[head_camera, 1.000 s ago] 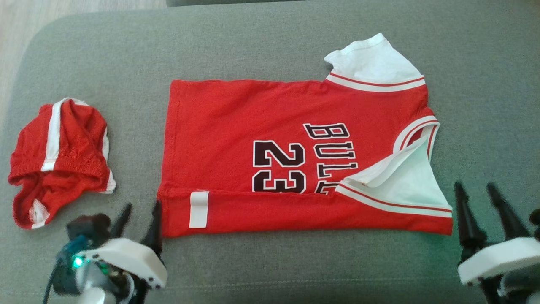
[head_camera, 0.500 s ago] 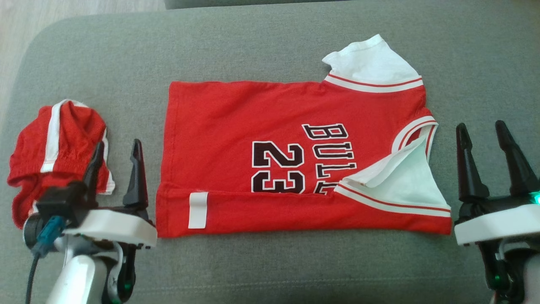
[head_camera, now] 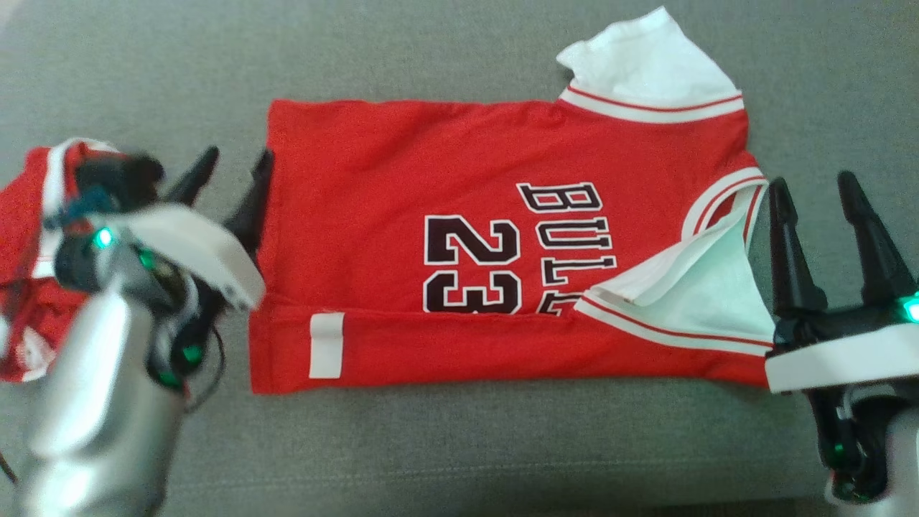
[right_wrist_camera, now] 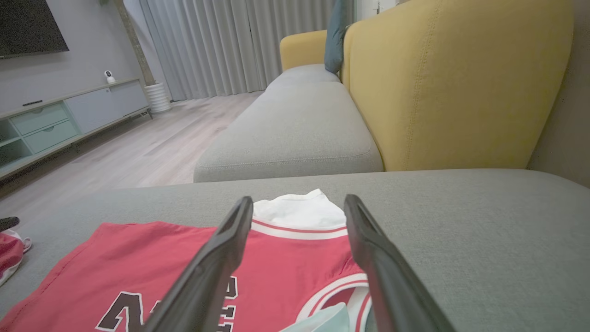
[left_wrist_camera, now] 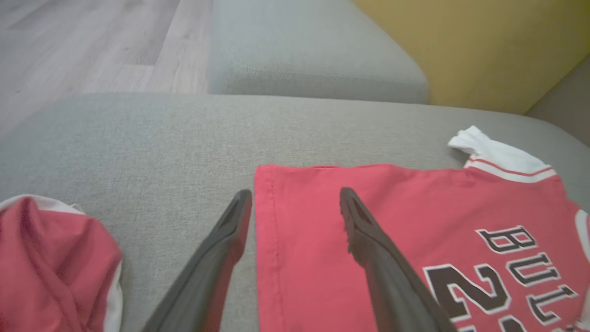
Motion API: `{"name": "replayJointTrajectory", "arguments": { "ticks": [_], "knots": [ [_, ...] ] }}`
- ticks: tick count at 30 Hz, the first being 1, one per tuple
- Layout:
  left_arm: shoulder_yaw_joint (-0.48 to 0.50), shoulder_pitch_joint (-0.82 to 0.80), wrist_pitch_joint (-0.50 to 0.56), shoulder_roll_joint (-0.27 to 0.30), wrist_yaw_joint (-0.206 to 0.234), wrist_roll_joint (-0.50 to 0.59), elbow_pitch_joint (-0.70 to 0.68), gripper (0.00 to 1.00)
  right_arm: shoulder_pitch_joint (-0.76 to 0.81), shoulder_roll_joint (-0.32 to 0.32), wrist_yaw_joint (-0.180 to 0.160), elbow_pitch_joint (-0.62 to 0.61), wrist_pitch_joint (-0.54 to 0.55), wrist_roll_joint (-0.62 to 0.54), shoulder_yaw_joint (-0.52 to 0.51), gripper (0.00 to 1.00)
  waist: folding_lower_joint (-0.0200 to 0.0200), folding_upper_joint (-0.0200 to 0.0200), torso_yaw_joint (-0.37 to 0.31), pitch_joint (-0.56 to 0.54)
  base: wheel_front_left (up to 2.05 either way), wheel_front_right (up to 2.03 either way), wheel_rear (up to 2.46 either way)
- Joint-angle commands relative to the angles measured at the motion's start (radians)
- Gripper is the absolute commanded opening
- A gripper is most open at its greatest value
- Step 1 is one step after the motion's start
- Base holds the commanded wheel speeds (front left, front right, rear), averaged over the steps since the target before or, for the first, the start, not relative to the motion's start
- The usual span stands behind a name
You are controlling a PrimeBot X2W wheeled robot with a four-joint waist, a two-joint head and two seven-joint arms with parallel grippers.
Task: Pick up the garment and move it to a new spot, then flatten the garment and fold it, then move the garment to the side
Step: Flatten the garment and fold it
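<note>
The garment point(head_camera: 459, 208) is a red jersey with white sleeves and the number 23. It lies flat on the grey cushion point(head_camera: 459, 445) with its near edge folded over. In the left wrist view the jersey point(left_wrist_camera: 405, 230) lies under and beyond the fingers. My left gripper point(head_camera: 230, 169) stands open at the jersey's left hem, holding nothing. My right gripper point(head_camera: 815, 190) is open just off the collar end, beside the folded white sleeve point(head_camera: 689, 294). The right wrist view shows the jersey point(right_wrist_camera: 138, 267) below its open fingers.
Crumpled red shorts with white stripes point(head_camera: 25, 287) lie at the far left, partly behind my left arm. A second grey seat cushion point(right_wrist_camera: 290, 133) and a yellow sofa back point(right_wrist_camera: 451, 83) lie beyond. Wooden floor point(left_wrist_camera: 92, 46) borders the cushion's far left.
Both grippers have risen and moved forward along the jersey's two ends; the left one now reaches the left hem. The head camera has tilted, shifting the whole picture.
</note>
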Motion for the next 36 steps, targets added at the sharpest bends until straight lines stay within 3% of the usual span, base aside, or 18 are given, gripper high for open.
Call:
{"name": "replayJointTrajectory", "arguments": {
  "ticks": [1,10,16,24,30,31,32,34,36],
  "knots": [
    [0.045,-0.099,0.059,0.048,-0.023,-0.035,0.032,1.00,-0.039,-0.003,0.003,-0.042,-0.003,-0.003,0.033,1.00,-0.0002,0.0000,-0.025,0.045,0.00,0.00,0.00],
    [0.071,-0.352,0.229,0.097,-0.104,-0.138,0.296,1.00,-0.071,0.012,0.003,-0.024,-0.023,0.000,0.061,1.00,-0.0002,0.0000,-0.091,0.130,0.00,0.00,0.00],
    [0.058,-0.449,0.330,0.143,-0.135,-0.190,0.429,1.00,-0.086,0.018,0.003,-0.003,-0.045,0.008,0.068,1.00,-0.0002,0.0000,-0.120,0.167,0.00,0.00,0.00],
    [0.031,-0.501,0.367,0.183,-0.147,-0.231,0.496,1.00,-0.099,0.024,0.003,0.020,-0.065,0.023,0.070,1.00,-0.0002,0.0000,-0.127,0.195,0.00,0.00,0.00],
    [-0.045,-0.497,0.438,0.188,-0.149,-0.264,0.485,1.00,-0.107,0.025,0.003,0.030,-0.060,0.028,0.064,1.00,-0.0002,0.0000,-0.120,0.193,0.00,0.00,0.00],
    [-0.061,-0.496,0.441,0.193,-0.149,-0.268,0.471,0.96,-0.109,0.025,0.003,0.031,-0.059,0.030,0.061,1.00,-0.0002,0.0000,-0.118,0.192,0.00,0.00,0.00],
    [-0.074,-0.496,0.437,0.199,-0.149,-0.267,0.457,0.70,-0.111,0.025,0.003,0.031,-0.056,0.031,0.059,1.00,-0.0002,0.0000,-0.115,0.193,0.00,0.00,0.00],
    [-0.094,-0.495,0.426,0.208,-0.149,-0.269,0.443,0.03,-0.117,0.025,0.003,0.032,-0.052,0.038,0.057,1.00,-0.0002,0.0000,-0.111,0.194,0.00,0.00,0.00],
    [-0.105,-0.497,0.398,0.217,-0.149,-0.265,0.440,0.00,-0.126,0.025,0.003,0.034,-0.047,0.043,0.055,1.00,-0.0002,0.0000,-0.110,0.194,0.00,0.00,0.00]
  ]
}}
